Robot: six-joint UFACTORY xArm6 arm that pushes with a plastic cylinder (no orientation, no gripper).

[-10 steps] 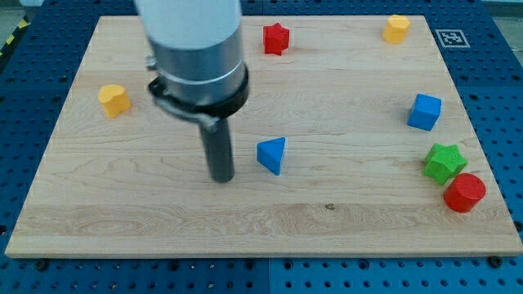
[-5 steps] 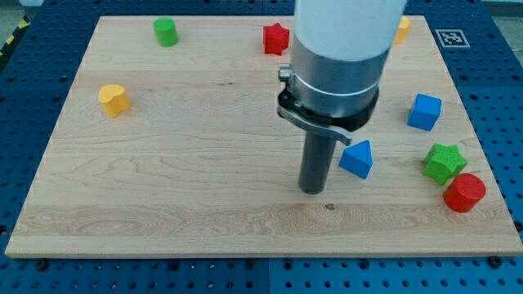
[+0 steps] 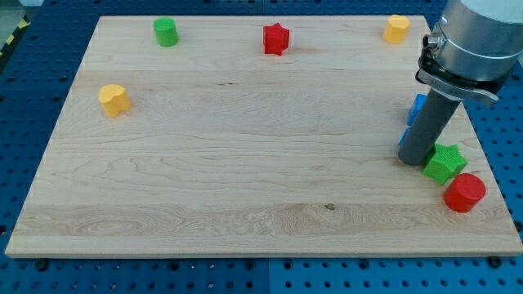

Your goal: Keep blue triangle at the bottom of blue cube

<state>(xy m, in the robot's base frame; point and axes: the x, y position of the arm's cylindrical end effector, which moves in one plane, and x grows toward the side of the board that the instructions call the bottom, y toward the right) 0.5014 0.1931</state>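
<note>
Wooden board (image 3: 245,163), my rod standing at its right side. No gripper on this rig, only a rod, so nothing opens or closes.

My tip (image 3: 413,161) sits just left of the green star (image 3: 444,162).

Blue cube (image 3: 417,106) mostly hidden behind the rod.

Blue triangle (image 3: 402,144) shows only as a sliver at the rod's left edge, seemingly below the cube.

Likely final placement step. Next: back off, confirm alignment, avoid nudging the star.
</note>
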